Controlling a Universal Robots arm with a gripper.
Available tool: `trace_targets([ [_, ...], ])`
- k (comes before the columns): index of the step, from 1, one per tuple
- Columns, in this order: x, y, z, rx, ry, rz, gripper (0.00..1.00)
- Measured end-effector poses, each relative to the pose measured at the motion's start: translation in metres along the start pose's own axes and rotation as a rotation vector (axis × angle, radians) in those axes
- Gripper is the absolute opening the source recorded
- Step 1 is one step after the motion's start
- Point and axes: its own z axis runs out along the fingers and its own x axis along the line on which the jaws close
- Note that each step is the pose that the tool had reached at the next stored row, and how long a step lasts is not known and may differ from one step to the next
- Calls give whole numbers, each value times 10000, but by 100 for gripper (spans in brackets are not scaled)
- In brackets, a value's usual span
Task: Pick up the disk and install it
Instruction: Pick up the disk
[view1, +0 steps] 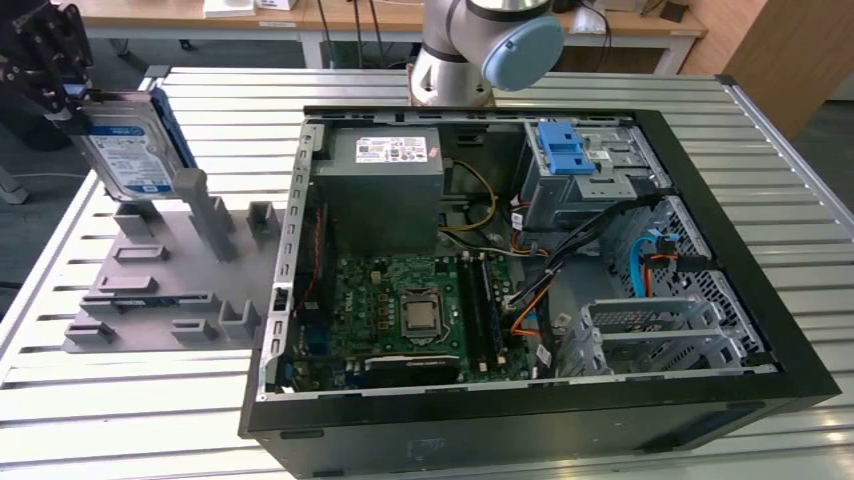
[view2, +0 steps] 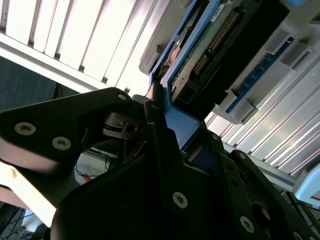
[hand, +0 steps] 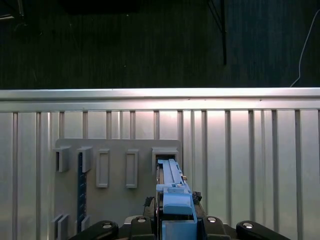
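Upright disk (view1: 131, 150) inside end effector (view1: 70, 95) grip

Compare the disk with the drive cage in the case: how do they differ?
The disk stands upright in the gripper, outside the case; the cage sits inside it. The disk bears a blue-and-white label; the cage is bare metal with a blue latch. Both have blue plastic.

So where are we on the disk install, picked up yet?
Done: the pick. The gripper is shut on the disk, clamping its blue bracket in the second wrist view. In hand: the disk hangs upright over the grey holder plate at the exterior view's left. Left: the install itself, since the disk is outside the open computer case.
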Motion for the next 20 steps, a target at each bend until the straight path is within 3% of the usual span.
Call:
trace_targets([
  [20,-4,1,-100,-1,1,-1,36],
])
